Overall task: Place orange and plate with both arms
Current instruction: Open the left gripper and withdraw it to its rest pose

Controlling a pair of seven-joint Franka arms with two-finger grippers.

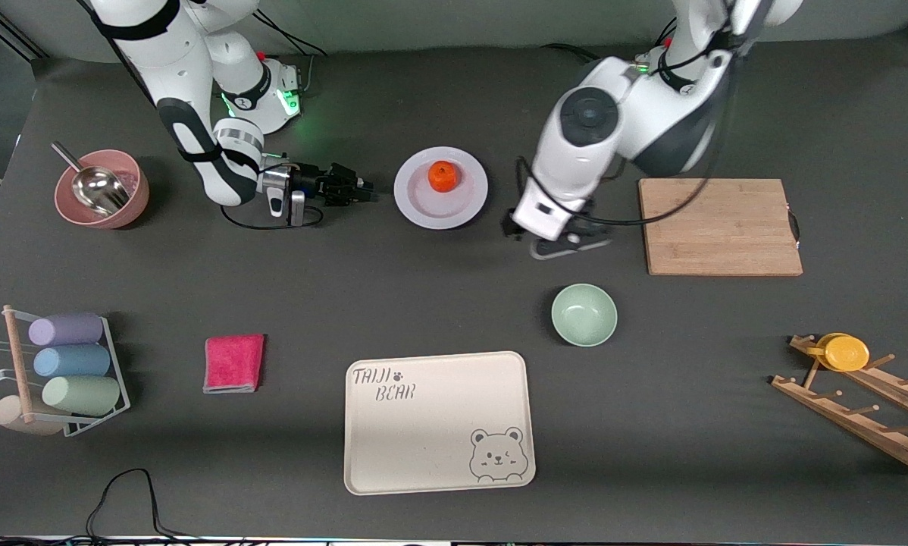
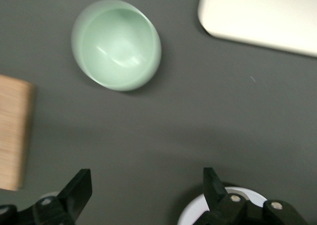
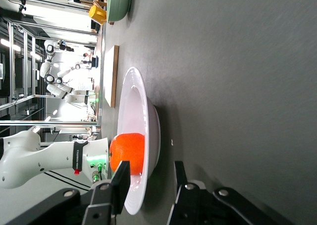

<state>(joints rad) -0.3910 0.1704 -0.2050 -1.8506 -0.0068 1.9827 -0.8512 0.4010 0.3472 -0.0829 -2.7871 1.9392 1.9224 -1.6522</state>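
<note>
The orange [image 1: 443,176] sits on the white plate [image 1: 424,206] in the middle of the table near the arms' bases. My right gripper [image 1: 363,189] lies low and level at the plate's edge toward the right arm's end. In the right wrist view it [image 3: 151,173] is open, with the plate's rim [image 3: 141,111] reaching between its fingers and the orange [image 3: 128,153] just past them. My left gripper [image 1: 564,244] hangs over bare table beside the plate toward the left arm's end. It [image 2: 147,178] is open and empty, with the plate's edge [image 2: 195,215] by one finger.
A pale green bowl [image 1: 583,315] and a cream bear tray [image 1: 439,421] lie nearer the camera. A wooden cutting board [image 1: 719,226] lies by the left arm. A pink bowl with a scoop [image 1: 101,188], a pink cloth [image 1: 233,362], a cup rack [image 1: 60,371] and a wooden rack with a yellow cup [image 1: 848,353] stand around.
</note>
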